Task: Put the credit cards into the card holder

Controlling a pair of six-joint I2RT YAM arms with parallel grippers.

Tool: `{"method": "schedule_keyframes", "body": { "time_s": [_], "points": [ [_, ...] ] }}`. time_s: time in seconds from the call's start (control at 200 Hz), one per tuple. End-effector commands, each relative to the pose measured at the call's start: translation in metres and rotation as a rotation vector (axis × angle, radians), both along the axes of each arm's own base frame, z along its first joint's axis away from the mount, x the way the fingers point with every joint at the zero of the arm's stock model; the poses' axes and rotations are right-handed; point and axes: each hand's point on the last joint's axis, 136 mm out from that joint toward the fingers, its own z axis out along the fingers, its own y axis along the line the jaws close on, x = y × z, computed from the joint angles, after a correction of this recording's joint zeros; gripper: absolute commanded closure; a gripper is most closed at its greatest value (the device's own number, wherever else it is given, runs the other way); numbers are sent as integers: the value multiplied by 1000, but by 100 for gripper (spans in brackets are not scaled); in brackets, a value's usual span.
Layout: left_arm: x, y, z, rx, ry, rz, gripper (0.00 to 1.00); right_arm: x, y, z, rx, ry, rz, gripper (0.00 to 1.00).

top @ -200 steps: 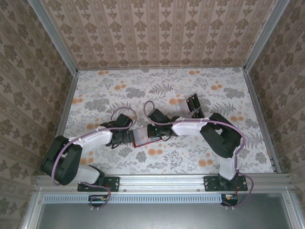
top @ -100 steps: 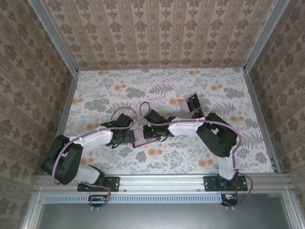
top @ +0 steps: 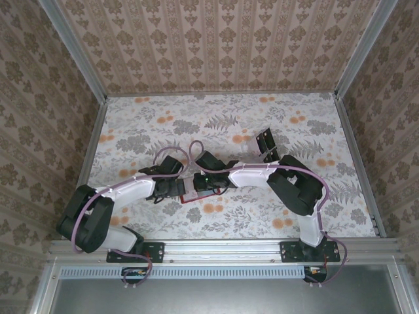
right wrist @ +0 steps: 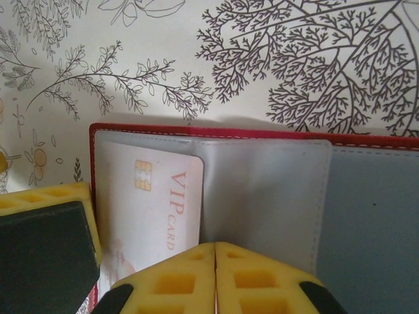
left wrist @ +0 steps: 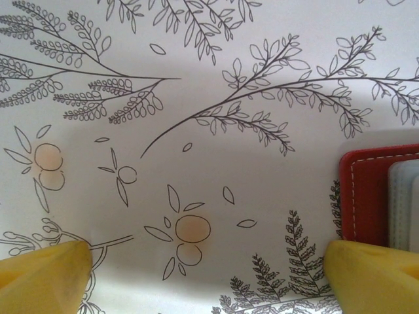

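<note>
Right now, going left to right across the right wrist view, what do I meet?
Yellow finger with black pad, VIP card, clear sleeve, grey inside of the card holder.

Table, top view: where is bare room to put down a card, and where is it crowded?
Free: the far strip of the table along the back wall; the right side between the right arm and the rail; the near strip between the bases. Crowded: mid-table, where both arms meet at the card holder, and by the tray.

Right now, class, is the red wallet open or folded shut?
Open: the wallet lies spread flat, its grey inside and clear sleeve facing up, with a VIP card on the inside.
</note>
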Motion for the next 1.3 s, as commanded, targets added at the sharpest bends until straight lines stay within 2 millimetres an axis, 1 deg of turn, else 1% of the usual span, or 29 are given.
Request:
{"method": "schedule_keyframes", "body": {
  "time_s": [0.0, 0.085, 0.205, 0.26, 0.31, 0.36, 0.67, 0.73, 0.865, 1.14, 1.225, 1.295],
  "points": [
    [5, 1, 4, 13, -11, 3, 0, -6, 13, 7, 40, 16, 32, 87],
    [8, 9, 14, 9, -32, 25, 0, -2, -1, 15, 27, -8, 0, 83],
    [10, 22, 29, -7, -71, 56, 0, 3, -24, 28, 7, -46, -46, 80],
    [10, 27, 33, -12, -79, 66, 0, 4, -30, 32, 0, -56, -53, 80],
    [11, 30, 37, -15, -87, 72, 0, 5, -32, 35, -4, -64, -52, 80],
    [11, 32, 37, -15, -86, 75, 0, 6, -32, 36, -5, -65, -48, 81],
    [7, 34, 27, -10, -59, 77, 0, 9, -9, 31, 28, -46, -15, 89],
    [7, 34, 26, -8, -56, 76, 0, 8, -4, 30, 30, -43, -5, 90],
    [7, 33, 24, -11, -52, 72, 0, 7, 3, 21, 22, -26, 10, 90],
    [7, 31, 21, -18, -47, 69, 0, 8, 9, 4, 4, 3, 14, 90],
    [8, 30, 21, -20, -48, 69, 0, 8, 13, 3, 13, 8, 23, 90],
    [8, 30, 21, -20, -49, 68, 0, 7, 17, 7, 23, 5, 34, 90]
  ]
}}
